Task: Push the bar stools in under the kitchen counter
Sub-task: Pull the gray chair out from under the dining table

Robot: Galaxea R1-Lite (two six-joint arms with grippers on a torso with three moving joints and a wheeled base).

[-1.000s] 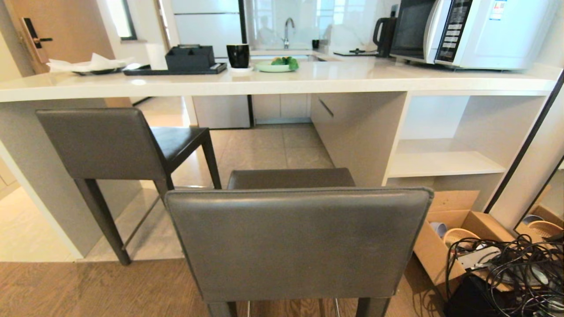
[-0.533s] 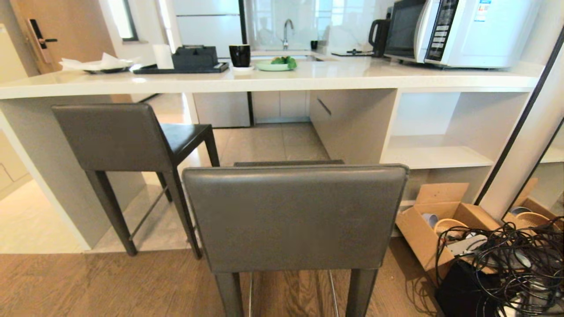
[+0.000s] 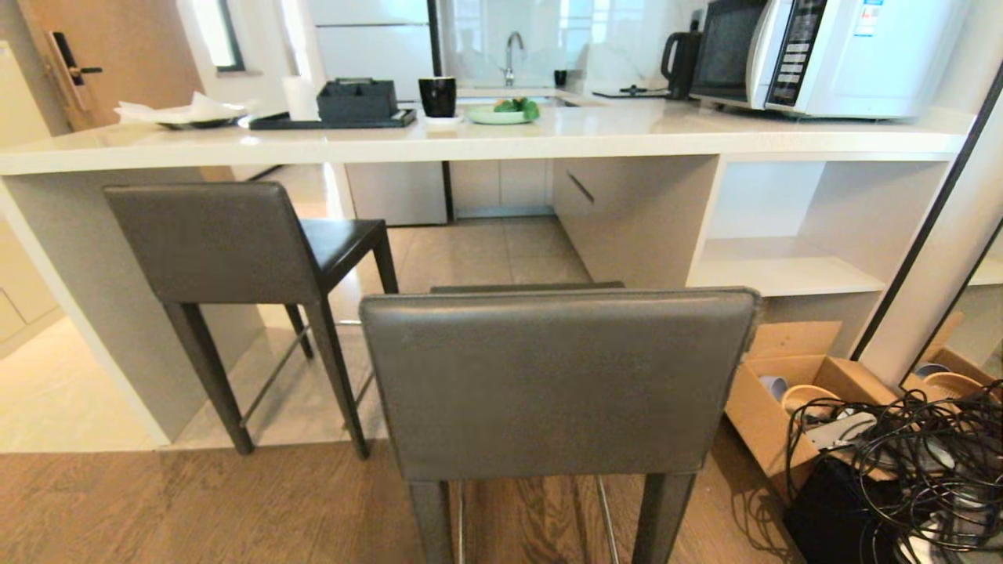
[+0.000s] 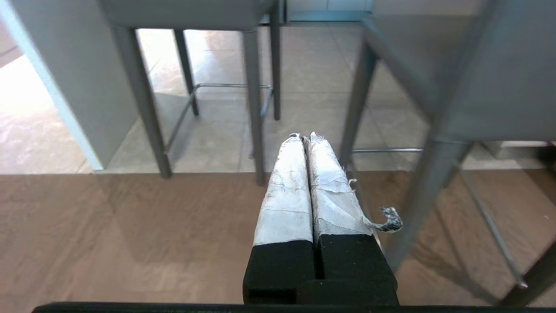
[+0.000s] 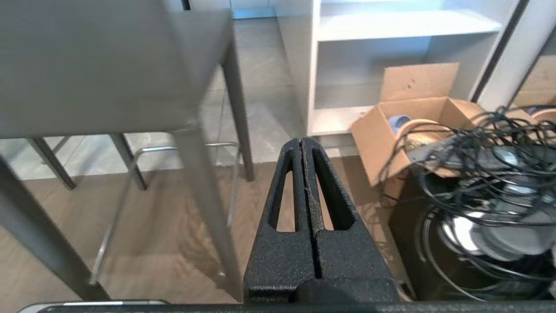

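This is a home kitchen. A long white bench point(image 3: 548, 137) carries a microwave point(image 3: 823, 55) and black kettle point(image 3: 680, 59) at the far right, a black mug point(image 3: 437, 95), a green plate of food point(image 3: 497, 115) and a dark tray point(image 3: 329, 119) further left. Beyond it stand a sink tap point(image 3: 511, 55) and white cabinets point(image 3: 396, 192). Two bar stools point(image 3: 560, 384) stand on the near side, and a wooden door with a lock point(image 3: 66, 59) is at the far left.

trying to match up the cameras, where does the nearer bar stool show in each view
Head view: nearer bar stool, low centre, backrest toward the camera.
Left wrist view: its legs and footrest, beside the shut left gripper.
Right wrist view: its seat and legs, across from the cardboard box.
Shared landmark: the farther stool, with legs in both wrist views.
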